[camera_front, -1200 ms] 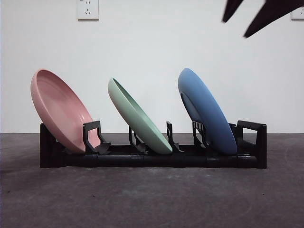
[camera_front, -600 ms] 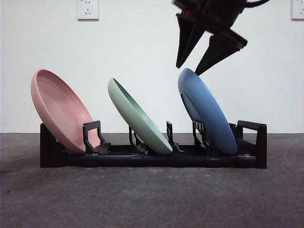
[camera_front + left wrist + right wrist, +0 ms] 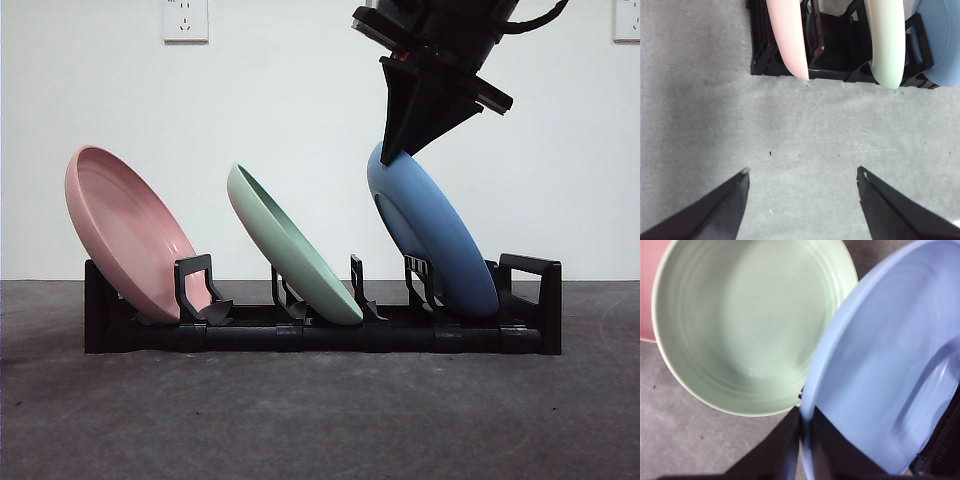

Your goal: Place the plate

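3 plates lean in a black rack (image 3: 520,335) on the dark table (image 3: 320,420): a pink plate (image 3: 125,235) at one end, a green plate (image 3: 290,245) in the middle slot, and the blue plate (image 3: 430,235) in the slot at the other end, its lower edge seated in the rack.

The right gripper (image 3: 395,150) comes down from above onto the blue plate's upper rim. In the right wrist view its 2 jaws stand narrow, 1 on each face of the rim, pinching the blue plate (image 3: 880,370) between them, with the green plate (image 3: 750,320) just beyond and a sliver of the pink plate (image 3: 650,285) at the edge.

The left gripper (image 3: 802,175) hangs over bare table near the rack (image 3: 835,50), well apart from the plates, its jaws spread wide and holding nothing.
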Action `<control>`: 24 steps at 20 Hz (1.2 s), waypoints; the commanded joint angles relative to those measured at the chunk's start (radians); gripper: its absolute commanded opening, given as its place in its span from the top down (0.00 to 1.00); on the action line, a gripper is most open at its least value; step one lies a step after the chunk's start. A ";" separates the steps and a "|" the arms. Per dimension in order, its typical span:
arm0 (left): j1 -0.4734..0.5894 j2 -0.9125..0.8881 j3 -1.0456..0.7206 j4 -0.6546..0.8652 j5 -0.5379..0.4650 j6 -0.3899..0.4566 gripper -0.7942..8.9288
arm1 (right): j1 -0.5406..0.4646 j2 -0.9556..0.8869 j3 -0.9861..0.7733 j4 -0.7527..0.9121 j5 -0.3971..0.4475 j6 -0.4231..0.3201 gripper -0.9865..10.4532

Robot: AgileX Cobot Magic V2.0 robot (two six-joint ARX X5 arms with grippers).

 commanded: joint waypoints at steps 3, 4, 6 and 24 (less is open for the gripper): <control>-0.002 0.005 0.023 0.008 0.006 -0.005 0.56 | 0.005 0.005 0.071 -0.030 -0.013 -0.004 0.90; -0.002 0.005 0.023 0.008 0.006 -0.005 0.56 | 0.005 0.002 0.100 -0.055 -0.036 -0.004 0.90; -0.002 0.005 0.023 0.008 0.006 -0.004 0.56 | 0.005 -0.003 0.164 -0.104 -0.072 -0.004 0.90; -0.002 0.005 0.023 0.011 0.006 -0.004 0.56 | 0.277 -0.387 0.019 0.018 0.146 -0.093 0.90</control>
